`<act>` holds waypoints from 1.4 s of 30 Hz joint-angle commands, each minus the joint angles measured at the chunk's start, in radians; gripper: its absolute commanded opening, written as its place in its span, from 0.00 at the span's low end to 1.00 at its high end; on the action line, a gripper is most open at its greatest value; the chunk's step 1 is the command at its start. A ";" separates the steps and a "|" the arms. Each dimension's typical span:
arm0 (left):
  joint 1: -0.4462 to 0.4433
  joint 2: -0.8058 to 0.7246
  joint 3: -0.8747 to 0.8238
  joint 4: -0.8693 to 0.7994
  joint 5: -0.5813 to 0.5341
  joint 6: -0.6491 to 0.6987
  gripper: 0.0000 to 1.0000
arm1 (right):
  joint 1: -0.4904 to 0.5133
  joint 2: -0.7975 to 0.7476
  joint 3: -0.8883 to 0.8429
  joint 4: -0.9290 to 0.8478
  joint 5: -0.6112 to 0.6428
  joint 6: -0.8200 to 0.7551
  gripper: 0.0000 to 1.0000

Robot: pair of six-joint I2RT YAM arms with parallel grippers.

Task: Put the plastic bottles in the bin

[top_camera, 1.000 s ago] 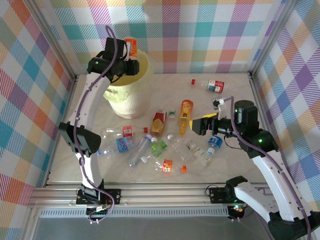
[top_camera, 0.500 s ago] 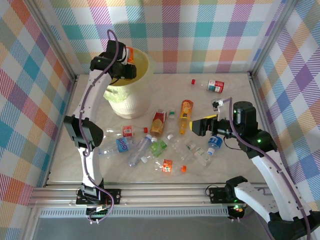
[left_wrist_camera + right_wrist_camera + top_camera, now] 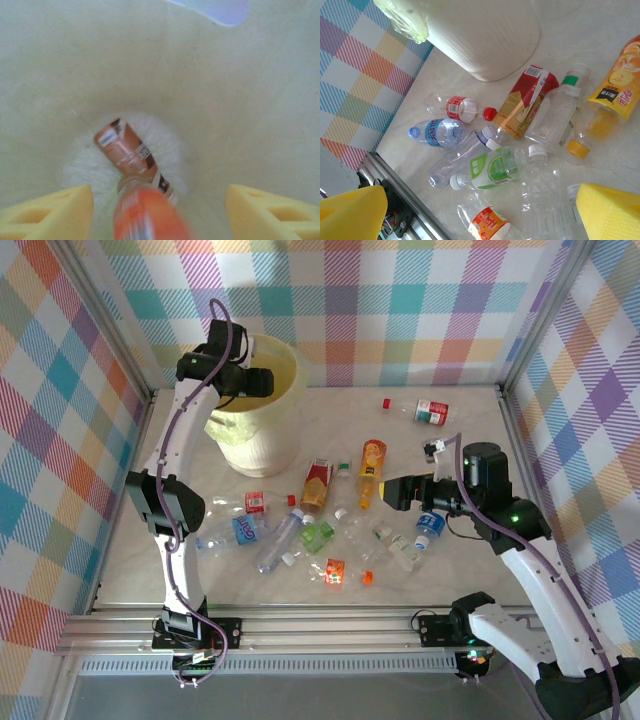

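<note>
Gaping over the bin, left gripper frames a blurred orange bottle; right gripper spread, empty.

I look at a pale, marble-like surface; walls of checked cloth in pastel colours stand around it; grey metal posts frame the corners; a metal rail runs along the near edge.

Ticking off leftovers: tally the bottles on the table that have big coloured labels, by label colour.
Red-label bottles: 3
Blue-label bottles: 2
Orange-label bottles: 2
Green-label bottle: 1
Total: 8
Plain clear bottles left out.
</note>
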 commanded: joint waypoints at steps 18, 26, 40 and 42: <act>-0.015 -0.396 -0.167 0.101 0.219 0.002 1.00 | 0.004 0.179 0.028 0.030 0.255 -0.007 0.92; -0.172 -0.751 -0.622 0.293 0.363 -0.064 1.00 | 0.003 0.376 0.120 0.027 0.336 0.094 0.84; -0.422 -0.998 -1.196 0.628 0.337 -0.317 1.00 | 0.003 0.743 0.325 0.094 0.352 0.179 0.89; -0.451 -0.990 -1.219 0.646 0.320 -0.331 1.00 | 0.003 0.811 0.369 0.089 0.362 0.183 0.89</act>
